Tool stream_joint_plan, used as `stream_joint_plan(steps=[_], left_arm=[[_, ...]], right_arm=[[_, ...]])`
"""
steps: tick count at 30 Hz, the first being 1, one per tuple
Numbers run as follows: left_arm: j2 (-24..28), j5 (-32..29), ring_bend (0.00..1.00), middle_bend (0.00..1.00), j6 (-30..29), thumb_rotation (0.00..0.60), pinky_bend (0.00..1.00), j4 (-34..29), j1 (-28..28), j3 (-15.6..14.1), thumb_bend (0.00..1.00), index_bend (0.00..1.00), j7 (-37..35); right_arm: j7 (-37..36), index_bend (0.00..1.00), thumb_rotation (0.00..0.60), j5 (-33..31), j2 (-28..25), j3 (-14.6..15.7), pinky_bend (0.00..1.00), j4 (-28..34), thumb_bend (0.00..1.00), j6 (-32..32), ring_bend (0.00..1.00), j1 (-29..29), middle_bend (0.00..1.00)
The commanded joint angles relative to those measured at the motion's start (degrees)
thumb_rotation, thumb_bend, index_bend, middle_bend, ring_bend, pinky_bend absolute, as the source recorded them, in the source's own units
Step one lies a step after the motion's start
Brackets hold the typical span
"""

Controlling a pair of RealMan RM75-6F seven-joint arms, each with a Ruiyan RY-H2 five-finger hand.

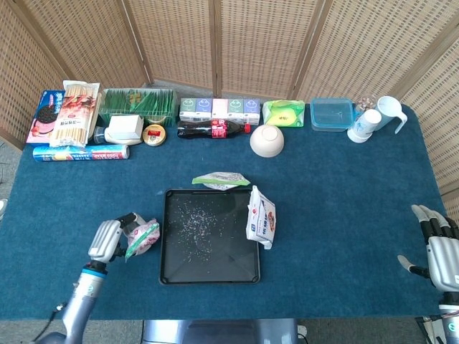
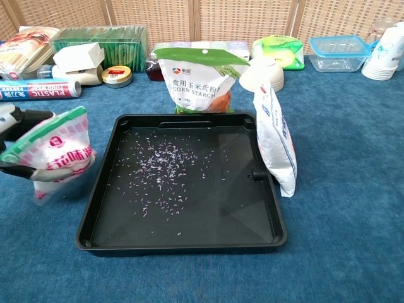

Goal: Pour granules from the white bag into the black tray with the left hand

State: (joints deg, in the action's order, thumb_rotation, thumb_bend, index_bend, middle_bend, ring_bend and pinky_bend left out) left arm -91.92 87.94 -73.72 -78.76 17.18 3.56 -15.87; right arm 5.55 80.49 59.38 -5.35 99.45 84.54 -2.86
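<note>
The black tray [image 1: 172,272] lies at the table's near middle, with pale granules [image 2: 165,165] scattered over its floor. My left hand [image 1: 107,242] grips a small white bag with pink print and a green top [image 2: 57,153], held tilted just off the tray's left edge [image 2: 95,202]. In the chest view its dark fingers [image 2: 19,169] wrap the bag's left side. A white bag with blue print [image 2: 276,142] leans upright against the tray's right rim. My right hand [image 1: 439,251] hangs open at the table's far right edge, holding nothing.
A corn starch bag [image 2: 201,79] stands right behind the tray. Along the back edge sit boxes, a cola bottle [image 1: 212,130], a white bowl [image 1: 267,140], a clear container [image 1: 332,114] and white cups [image 1: 374,118]. A blue roll [image 1: 79,152] lies at the back left.
</note>
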Motion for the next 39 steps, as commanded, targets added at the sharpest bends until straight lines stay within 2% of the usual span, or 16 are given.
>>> stream_joint_plan(steps=[1, 8, 15, 18, 23, 28, 30, 35, 39], left_arm=[[8.5, 6.9, 0.55, 0.62, 3.2, 0.600, 0.56, -1.9, 4.3, -3.1, 0.30, 0.73, -4.5], [22.0, 13.6, 0.55, 0.62, 7.6, 0.600, 0.55, -6.2, 10.4, -5.9, 0.31, 0.73, -5.3], [31.1, 12.7, 0.55, 0.62, 17.7, 0.600, 0.55, -13.5, 16.5, -6.4, 0.33, 0.74, -0.5], [33.1, 11.7, 0.55, 0.62, 21.0, 0.600, 0.55, -15.5, 18.5, -5.4, 0.36, 0.74, 6.3], [35.0, 9.4, 0.55, 0.62, 25.2, 0.600, 0.55, -18.2, 21.2, -3.4, 0.36, 0.76, 18.6], [34.3, 8.7, 0.55, 0.62, 25.0, 0.600, 0.55, -19.2, 22.4, -1.2, 0.38, 0.76, 30.0], [33.8, 10.5, 0.55, 0.62, 24.3, 0.600, 0.55, -18.9, 23.2, -0.6, 0.39, 0.76, 34.4], [31.7, 11.6, 0.55, 0.62, 23.7, 0.600, 0.55, -18.3, 24.5, 0.2, 0.39, 0.76, 38.7], [30.0, 10.0, 0.55, 0.62, 24.9, 0.600, 0.55, -18.5, 25.3, 1.0, 0.39, 0.76, 43.6]], right_arm=[[0.1, 0.03, 0.600, 0.0, 0.0, 0.0, 0.10, 0.0, 0.00, 0.0, 0.12, 0.0, 0.10], [0.9, 0.03, 0.600, -0.2, 0.3, 0.1, 0.10, 0.1, 0.00, -0.3, 0.12, -0.1, 0.10], [2.4, 0.03, 0.600, -0.7, 1.0, 0.1, 0.10, -0.1, 0.00, -0.8, 0.12, -0.5, 0.10], [3.2, 0.03, 0.600, -0.9, 1.4, 0.2, 0.10, -0.2, 0.00, -1.1, 0.12, -0.7, 0.10], [3.8, 0.03, 0.600, -1.2, 1.7, 0.2, 0.10, -0.3, 0.00, -1.5, 0.12, -0.9, 0.10], [3.6, 0.03, 0.600, -1.3, 1.7, 0.1, 0.10, -0.3, 0.00, -1.4, 0.12, -0.8, 0.10], [3.5, 0.03, 0.600, -1.4, 1.6, 0.1, 0.10, -0.3, 0.00, -1.5, 0.12, -0.8, 0.10], [3.2, 0.03, 0.600, -1.4, 1.5, 0.2, 0.10, -0.2, 0.00, -1.7, 0.12, -0.9, 0.10], [3.0, 0.03, 0.600, -1.2, 1.4, 0.3, 0.10, -0.1, 0.00, -1.6, 0.12, -0.9, 0.10]])
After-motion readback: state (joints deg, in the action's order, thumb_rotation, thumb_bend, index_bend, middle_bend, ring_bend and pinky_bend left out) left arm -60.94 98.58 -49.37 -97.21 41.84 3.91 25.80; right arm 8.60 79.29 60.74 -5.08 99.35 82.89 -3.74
